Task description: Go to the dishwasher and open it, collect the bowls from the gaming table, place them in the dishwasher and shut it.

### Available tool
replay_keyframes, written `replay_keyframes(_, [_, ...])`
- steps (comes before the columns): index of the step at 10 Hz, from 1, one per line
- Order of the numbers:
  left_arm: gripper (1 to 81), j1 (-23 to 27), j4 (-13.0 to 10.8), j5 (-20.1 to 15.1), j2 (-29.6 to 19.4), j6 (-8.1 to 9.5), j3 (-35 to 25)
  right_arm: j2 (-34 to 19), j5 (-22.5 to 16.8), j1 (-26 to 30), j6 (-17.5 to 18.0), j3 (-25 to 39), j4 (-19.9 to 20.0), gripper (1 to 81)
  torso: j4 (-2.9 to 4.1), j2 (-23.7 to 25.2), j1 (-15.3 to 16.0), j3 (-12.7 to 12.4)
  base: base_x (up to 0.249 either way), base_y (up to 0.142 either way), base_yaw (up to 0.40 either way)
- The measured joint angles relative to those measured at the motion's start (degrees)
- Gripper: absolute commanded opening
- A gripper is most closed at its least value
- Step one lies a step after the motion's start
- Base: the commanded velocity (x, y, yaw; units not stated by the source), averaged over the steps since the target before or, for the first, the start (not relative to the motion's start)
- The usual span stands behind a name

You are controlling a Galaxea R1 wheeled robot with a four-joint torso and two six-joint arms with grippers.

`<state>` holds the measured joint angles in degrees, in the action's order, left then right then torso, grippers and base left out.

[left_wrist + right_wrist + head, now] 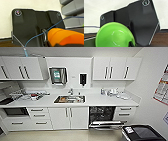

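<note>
The dishwasher [102,114] stands open in the lower cabinets right of the sink, its steel door [106,125] folded down and its dark racks showing. An orange bowl [65,36] sits close in the left wrist view, with my left gripper [53,44] shut on it. A green bowl [114,35] faces the right wrist camera, and my right gripper [131,44] is shut on its rim. The gaming table is out of view.
A white counter [100,100] with a steel sink [69,99] runs across the kitchen, with dishes at both ends. A dark oven [15,111] is at the left. A black unit [143,133] stands near the dishwasher door at lower right, by the side wall.
</note>
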<state>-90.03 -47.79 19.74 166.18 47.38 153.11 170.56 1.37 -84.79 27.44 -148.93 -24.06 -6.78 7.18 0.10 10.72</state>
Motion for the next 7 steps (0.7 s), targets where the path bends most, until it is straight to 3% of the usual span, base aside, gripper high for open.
replay_keyframes(7, [1.0, 0.00, 0.00, 0.00, 0.00, 0.00, -0.02, -0.13, 0.00, 0.00, 0.00, 0.00, 0.00, 1.0, 0.00, 0.00, 0.02, 0.00, 0.125, 0.000, 0.000])
